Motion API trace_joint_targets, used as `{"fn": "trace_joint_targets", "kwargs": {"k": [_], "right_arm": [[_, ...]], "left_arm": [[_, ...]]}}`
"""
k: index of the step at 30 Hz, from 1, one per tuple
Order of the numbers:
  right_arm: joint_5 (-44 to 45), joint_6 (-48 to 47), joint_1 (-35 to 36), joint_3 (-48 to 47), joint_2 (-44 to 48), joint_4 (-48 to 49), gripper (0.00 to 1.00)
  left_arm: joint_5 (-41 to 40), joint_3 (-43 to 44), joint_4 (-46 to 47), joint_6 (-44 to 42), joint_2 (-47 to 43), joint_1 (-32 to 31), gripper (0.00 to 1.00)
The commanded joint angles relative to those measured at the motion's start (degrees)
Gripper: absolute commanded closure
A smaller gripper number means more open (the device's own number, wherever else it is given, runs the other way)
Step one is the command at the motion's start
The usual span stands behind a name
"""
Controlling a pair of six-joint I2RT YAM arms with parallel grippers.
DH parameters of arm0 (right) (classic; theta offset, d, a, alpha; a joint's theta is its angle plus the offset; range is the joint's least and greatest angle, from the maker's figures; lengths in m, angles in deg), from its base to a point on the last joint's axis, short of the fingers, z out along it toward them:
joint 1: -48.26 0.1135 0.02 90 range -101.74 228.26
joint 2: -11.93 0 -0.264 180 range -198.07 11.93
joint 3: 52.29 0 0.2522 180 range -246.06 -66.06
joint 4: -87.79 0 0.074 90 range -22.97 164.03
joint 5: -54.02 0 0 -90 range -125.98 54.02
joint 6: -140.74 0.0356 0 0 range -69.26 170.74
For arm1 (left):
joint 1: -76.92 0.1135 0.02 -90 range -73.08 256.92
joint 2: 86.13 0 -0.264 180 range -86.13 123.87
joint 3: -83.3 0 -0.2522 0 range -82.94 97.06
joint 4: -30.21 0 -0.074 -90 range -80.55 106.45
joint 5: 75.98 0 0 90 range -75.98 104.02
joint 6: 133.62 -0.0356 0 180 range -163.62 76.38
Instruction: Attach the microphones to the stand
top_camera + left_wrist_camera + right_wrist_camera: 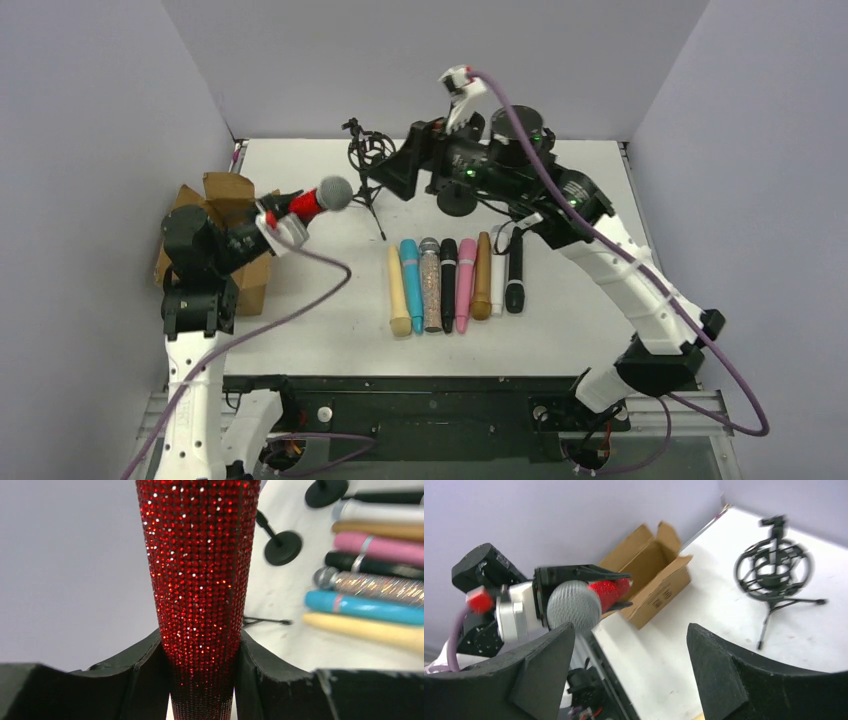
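My left gripper [283,222] is shut on the handle of a red glittery microphone [305,205], held in the air over the table's left side, its grey mesh head [335,192] pointing right. In the left wrist view the red handle [200,570] fills the gap between both fingers [145,665]. My right gripper [395,175] hangs open and empty near the black stand [368,152], facing the held microphone [611,589]. The stand [772,570] is a small tripod with a ring mount. Several microphones [448,285] lie in a row mid-table.
An open cardboard box [228,192] sits at the left edge behind my left arm, also visible in the right wrist view [651,575]. A black round base [457,203] stands under my right arm. Purple walls close in the back and sides.
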Motion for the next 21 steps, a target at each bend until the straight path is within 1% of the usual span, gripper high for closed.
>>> {"fn": "trace_joint_targets", "kwargs": {"k": [1, 2, 3, 4, 5, 6, 11, 16, 19, 21], "right_arm": [[2.87, -5.48, -1.25, 10.04, 8.96, 15.06, 0.22], [1.63, -5.45, -1.31, 11.66, 9.97, 16.57, 0.22], [0.66, -5.05, -1.23, 14.46, 10.18, 19.04, 0.22], [-1.16, -4.49, -1.06, 16.41, 10.23, 20.18, 0.21], [-1.97, -4.21, -0.89, 17.13, 10.09, 22.42, 0.21], [-3.40, -4.08, -0.27, 18.09, 9.72, 23.50, 0.21], [-8.35, -5.81, 3.43, 15.31, 4.71, 27.72, 0.20], [-13.08, -4.47, 4.45, 5.90, -3.03, 25.33, 0.20], [-14.57, -4.37, 5.64, 4.51, -5.22, 26.39, 0.19], [-14.11, -4.22, 6.11, 4.36, -6.01, 27.18, 0.20]], "left_arm": [[-2.24, 9.84, 0.16, 43.21, 5.74, -0.07, 1.00], [-0.13, 10.52, 1.26, 51.51, 6.02, -0.18, 1.00], [0.21, 9.84, 6.05, 56.56, 5.93, -0.49, 1.00], [0.22, 9.45, 8.73, 64.56, 5.63, -0.57, 1.00], [1.30, 9.22, 12.21, 67.30, 5.60, -0.72, 1.00], [1.89, 9.36, 13.21, 71.70, 5.85, -0.90, 1.00], [6.37, 10.70, 14.29, 73.59, 6.55, -2.59, 1.00], [10.99, 9.35, 19.12, 77.67, 5.26, -2.97, 1.00], [11.83, 8.20, 18.93, 75.69, 4.38, -3.14, 1.00], [12.64, 8.03, 16.36, 73.63, 4.28, -3.13, 1.00]]}}
